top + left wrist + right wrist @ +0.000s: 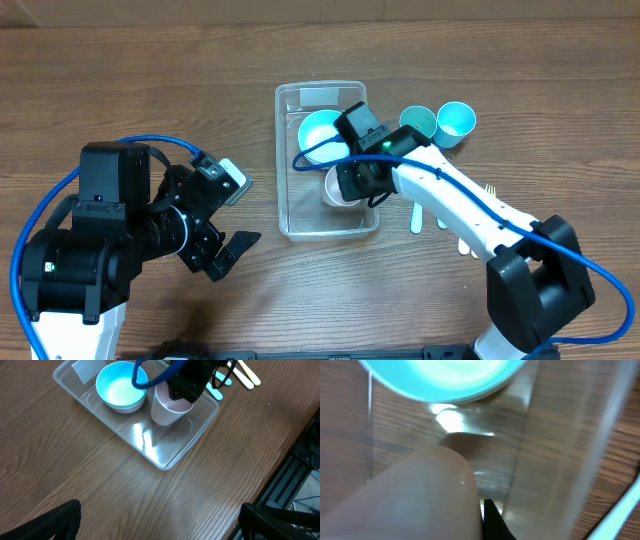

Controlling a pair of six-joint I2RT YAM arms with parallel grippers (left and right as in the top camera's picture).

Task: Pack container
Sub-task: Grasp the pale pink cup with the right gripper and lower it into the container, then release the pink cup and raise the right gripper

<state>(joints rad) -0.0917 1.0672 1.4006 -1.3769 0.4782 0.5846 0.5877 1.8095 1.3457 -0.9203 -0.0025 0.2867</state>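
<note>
The clear container [283,160] lies at the table's middle. Inside it, at the far end, sits a teal bowl [318,130]. My right gripper [350,185] reaches down into the near half and is shut on the rim of a white cup [340,190]. The left wrist view shows the container [150,442], the bowl [119,390] and the cup [167,410] standing upright under the right gripper. In the right wrist view the cup [410,495] fills the lower left, with one black finger [492,520] pressed against its wall. My left gripper [240,210] hovers open over bare wood, left of the container.
Two teal cups [418,122] [456,120] stand just right of the container. Plastic cutlery [417,215] lies on the table under the right arm. The left wrist view shows the table edge [280,485] at its right.
</note>
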